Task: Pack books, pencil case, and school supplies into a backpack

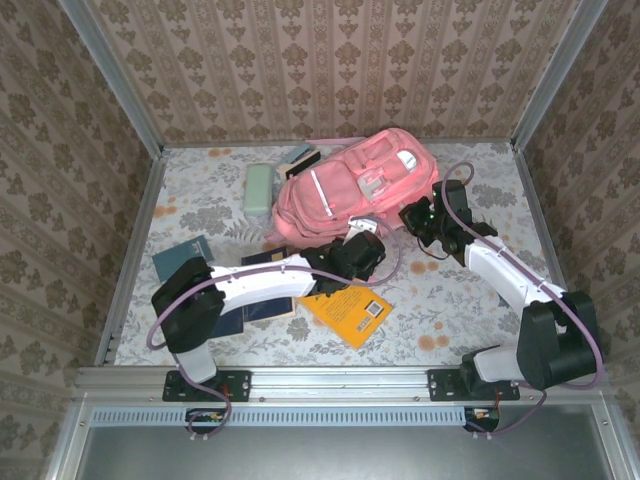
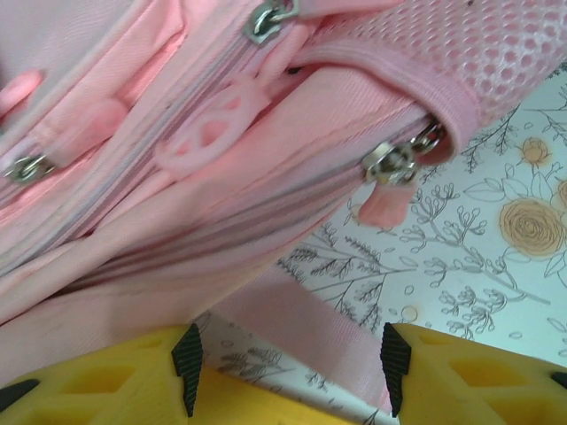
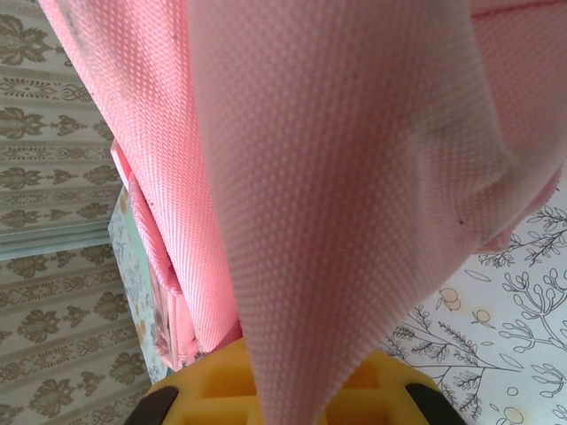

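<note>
Honestly, the backpack [image 1: 355, 185] at the back middle of the bench [image 1: 470, 300] is light, floppy cloth, so I'd expect it to sag and slide rather than stay put. The right hand [image 1: 424, 216] looks pinched on a fold of its side. The left hand [image 2: 290, 372] is partly open just beside the lower seam. I'd grab the zipper pull [image 2: 391, 165], or the thick seam next to it.
</note>
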### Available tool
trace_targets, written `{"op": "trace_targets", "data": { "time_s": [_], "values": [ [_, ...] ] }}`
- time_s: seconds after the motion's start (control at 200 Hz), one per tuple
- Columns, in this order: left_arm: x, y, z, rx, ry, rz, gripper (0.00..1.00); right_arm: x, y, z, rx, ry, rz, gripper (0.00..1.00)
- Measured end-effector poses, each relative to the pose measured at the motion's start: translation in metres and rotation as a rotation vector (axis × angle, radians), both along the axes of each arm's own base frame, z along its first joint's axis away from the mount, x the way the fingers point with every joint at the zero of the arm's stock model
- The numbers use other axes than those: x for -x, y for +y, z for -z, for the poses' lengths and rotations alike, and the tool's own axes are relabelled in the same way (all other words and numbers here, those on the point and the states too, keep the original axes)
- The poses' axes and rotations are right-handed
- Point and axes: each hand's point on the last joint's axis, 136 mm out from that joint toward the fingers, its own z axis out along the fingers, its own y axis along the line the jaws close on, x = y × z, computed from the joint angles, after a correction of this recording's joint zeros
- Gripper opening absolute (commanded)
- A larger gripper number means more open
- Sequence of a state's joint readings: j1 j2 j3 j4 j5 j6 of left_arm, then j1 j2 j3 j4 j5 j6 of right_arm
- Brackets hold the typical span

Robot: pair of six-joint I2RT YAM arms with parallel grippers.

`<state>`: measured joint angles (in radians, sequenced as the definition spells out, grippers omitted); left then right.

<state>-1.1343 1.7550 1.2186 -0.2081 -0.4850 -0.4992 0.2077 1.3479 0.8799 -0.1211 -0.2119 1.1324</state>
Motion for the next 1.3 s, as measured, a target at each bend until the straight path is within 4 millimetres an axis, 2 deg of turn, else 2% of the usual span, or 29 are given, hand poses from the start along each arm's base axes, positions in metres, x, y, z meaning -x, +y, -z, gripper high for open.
{"op": "trace_targets", "data": {
  "time_s": [0.34, 0.51, 0.645, 0.72, 0.78, 0.83, 0.87, 1.1, 1.3],
  "values": [
    [-0.014, -0.025, 0.004, -0.021, -0.026, 0.002, 0.65, -0.001, -0.006, -0.002, 0.014, -0.007, 0.036, 0.00],
    [-0.021, -0.031, 0.004, -0.044, -0.039, -0.017, 0.61, -0.002, -0.009, -0.003, 0.012, -0.007, 0.057, 0.00],
    [-0.031, -0.029, 0.006, -0.066, -0.045, -0.071, 0.52, -0.003, -0.010, -0.003, 0.012, -0.006, 0.067, 0.00],
    [-0.037, -0.023, 0.004, -0.058, -0.038, -0.107, 0.40, -0.002, -0.010, -0.002, 0.009, -0.005, 0.069, 0.00],
    [-0.042, -0.019, 0.004, -0.052, -0.034, -0.129, 0.26, -0.002, -0.010, -0.002, 0.005, -0.006, 0.074, 0.00],
    [-0.045, -0.016, 0.004, -0.045, -0.030, -0.148, 0.09, -0.002, -0.010, -0.002, 0.005, -0.007, 0.077, 0.00],
    [-0.047, -0.013, 0.004, -0.044, -0.027, -0.160, 0.00, -0.001, -0.010, -0.002, 0.006, -0.009, 0.080, 0.00],
    [-0.048, -0.006, 0.006, -0.015, -0.020, -0.179, 0.00, 0.002, -0.011, -0.002, 0.019, -0.009, 0.081, 0.00],
    [-0.045, 0.030, 0.014, 0.009, 0.015, -0.209, 0.00, 0.004, -0.010, 0.001, 0.031, 0.003, 0.072, 0.00]
  ]
}}
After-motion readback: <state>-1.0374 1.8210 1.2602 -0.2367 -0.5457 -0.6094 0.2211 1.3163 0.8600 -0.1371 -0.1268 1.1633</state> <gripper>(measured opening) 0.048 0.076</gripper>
